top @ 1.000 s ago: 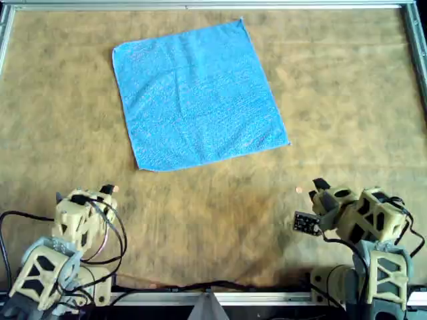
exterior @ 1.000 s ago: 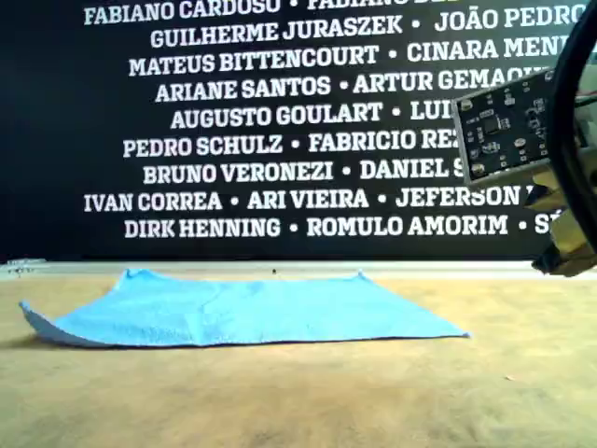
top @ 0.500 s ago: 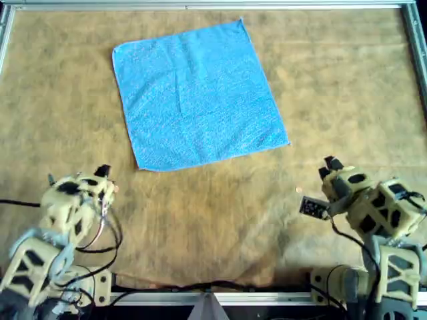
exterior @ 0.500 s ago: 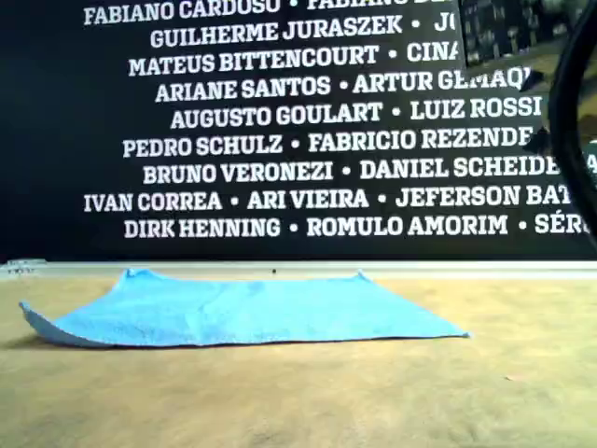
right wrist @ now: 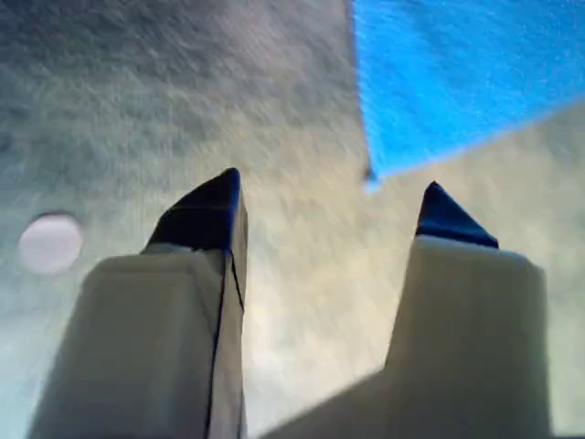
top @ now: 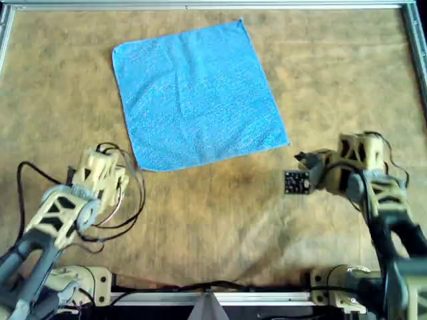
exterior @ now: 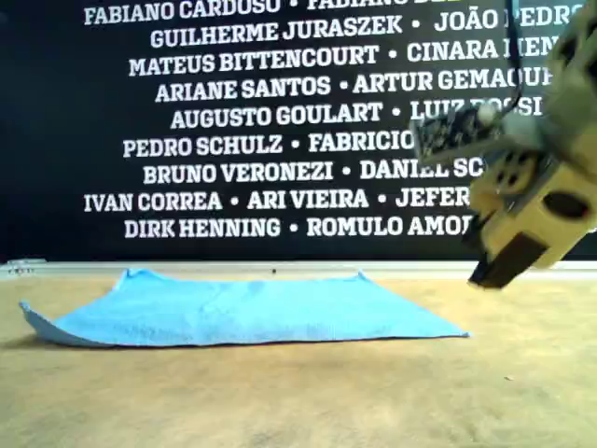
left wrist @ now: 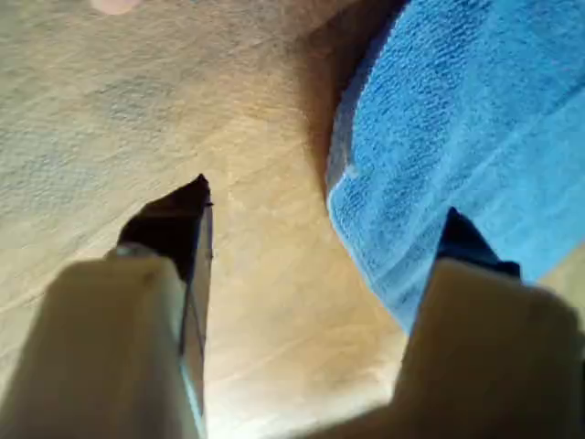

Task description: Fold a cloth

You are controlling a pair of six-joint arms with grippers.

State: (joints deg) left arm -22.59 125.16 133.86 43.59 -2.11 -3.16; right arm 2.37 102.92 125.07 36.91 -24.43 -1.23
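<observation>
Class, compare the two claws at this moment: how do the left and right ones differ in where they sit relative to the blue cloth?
The left claw has a corner of the cloth between its fingers; the right claw has only bare table between them, the corner just ahead. In the overhead view, the left claw is near the cloth's lower-left corner, the right claw near its right-hand corner. Both are open and hold nothing.

A tan, mottled worktop (top: 220,207) fills the overhead view, framed by a pale metal rail (top: 200,5) along its far edge; behind it in the exterior view stands a black banner (exterior: 233,121) printed with rows of white names; a small pale dot (right wrist: 50,242) lies on the worktop.
</observation>
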